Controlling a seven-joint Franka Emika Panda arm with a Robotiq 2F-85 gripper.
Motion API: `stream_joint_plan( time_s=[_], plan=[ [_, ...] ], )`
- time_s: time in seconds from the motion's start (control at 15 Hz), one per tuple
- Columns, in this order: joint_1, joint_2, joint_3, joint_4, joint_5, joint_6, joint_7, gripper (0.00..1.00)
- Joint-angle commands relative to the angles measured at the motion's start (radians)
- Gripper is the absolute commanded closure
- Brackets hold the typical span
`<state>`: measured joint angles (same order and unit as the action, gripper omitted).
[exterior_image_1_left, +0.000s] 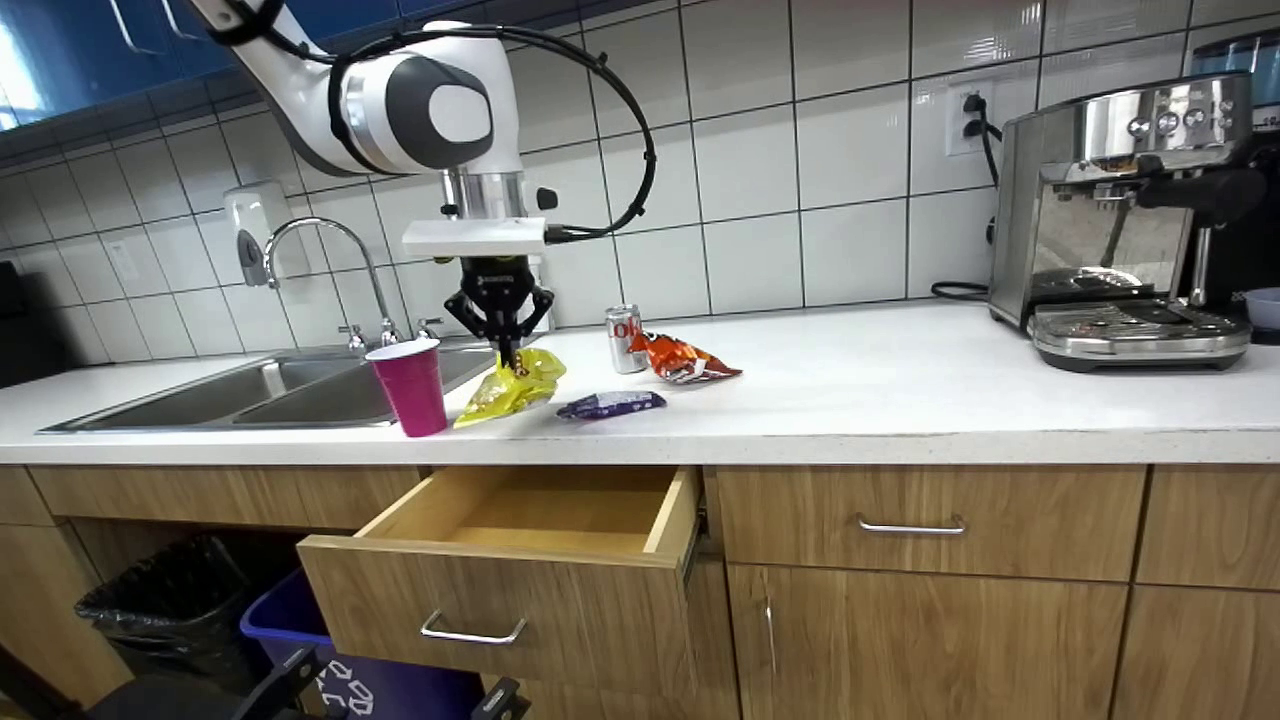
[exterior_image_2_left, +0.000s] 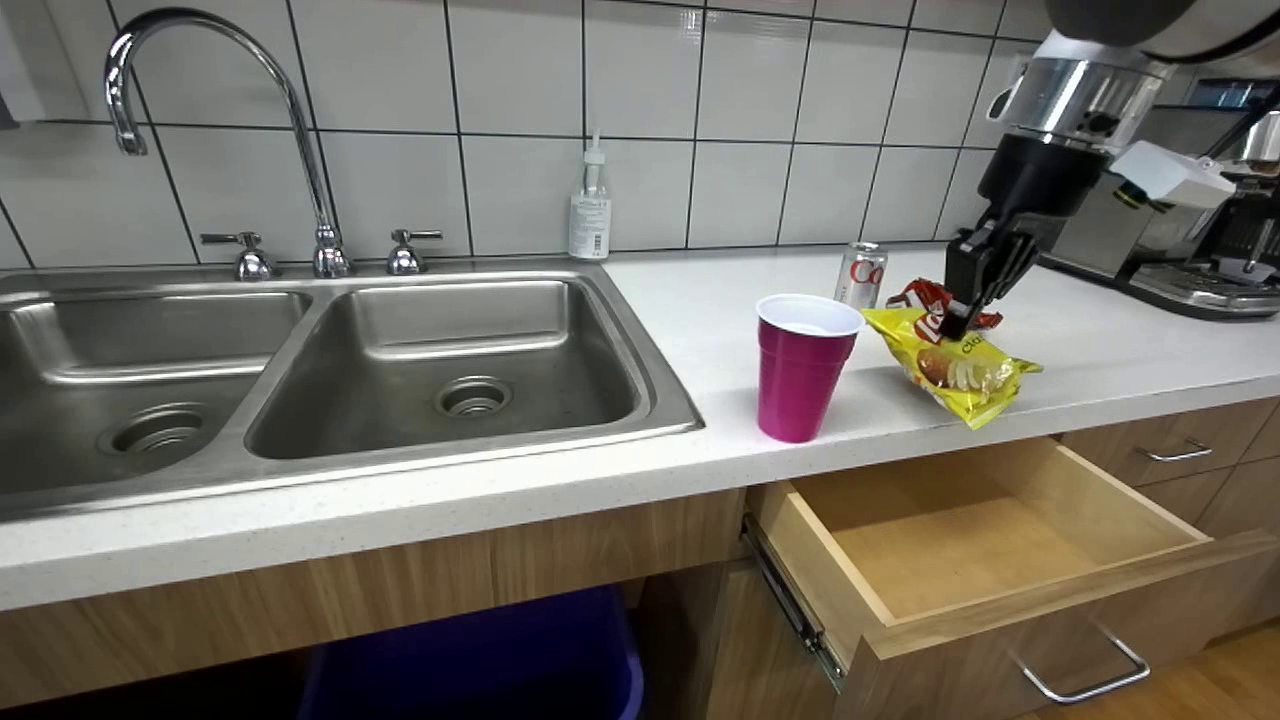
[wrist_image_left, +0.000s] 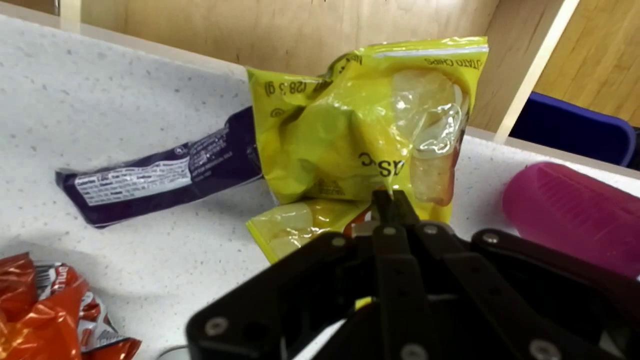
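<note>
Exterior views, both: we note a kitchen wall (exterior_image_1_left: 850, 150) of glossy white tiles, ruled with dark joints. Below it runs the counter (exterior_image_1_left: 880, 380): white, smooth, finely speckled in the wrist view, straight-edged. Cabinets (exterior_image_1_left: 930, 640) underneath: flat fronts, brown wood grain. Sink (exterior_image_2_left: 668, 408): dull steel, two round-cornered basins, let into the counter. Drawer (exterior_image_1_left: 540, 595): pulled out, pale smooth wood inside, grained front. Coffee machine (exterior_image_1_left: 1090, 240): boxy, mirror-polished metal, near the wall.

Hand (exterior_image_1_left: 507, 355): black, angular, jointed, pointing down, tips together; we record it as closed, pinching the yellow chip bag (wrist_image_left: 345, 135). That bag is thin, glossy, wrinkled plastic, near the counter's front edge; we cannot tell whether its underside rests there.

Cup (exterior_image_1_left: 412, 390): tapered, magenta outside, white within, upright, just beside the yellow chip bag. Orange-red bag (exterior_image_1_left: 688, 358): crumpled, shiny, foil-like, farther back. Purple wrapper (wrist_image_left: 165, 175): long, slim, with a pale printed panel, on the far side of the yellow chip bag from the cup. Can (exterior_image_1_left: 622, 340): silver cylinder, red lettering, upright, just beside the orange-red bag.
</note>
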<state>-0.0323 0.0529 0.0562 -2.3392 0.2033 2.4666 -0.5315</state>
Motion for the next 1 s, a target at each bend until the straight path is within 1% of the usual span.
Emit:
stream_joint_plan(
  time_s=[0.0,0.6,0.93],
  plan=[
    [0.012,-0.063,-0.006,-0.071,0.011,0.006,-0.015,1.0],
    [0.046,-0.162,-0.014,-0.205,0.007,0.015,-0.007,1.0],
    [0.061,-0.188,-0.028,-0.257,-0.015,0.008,-0.017,1.0]
  ],
)
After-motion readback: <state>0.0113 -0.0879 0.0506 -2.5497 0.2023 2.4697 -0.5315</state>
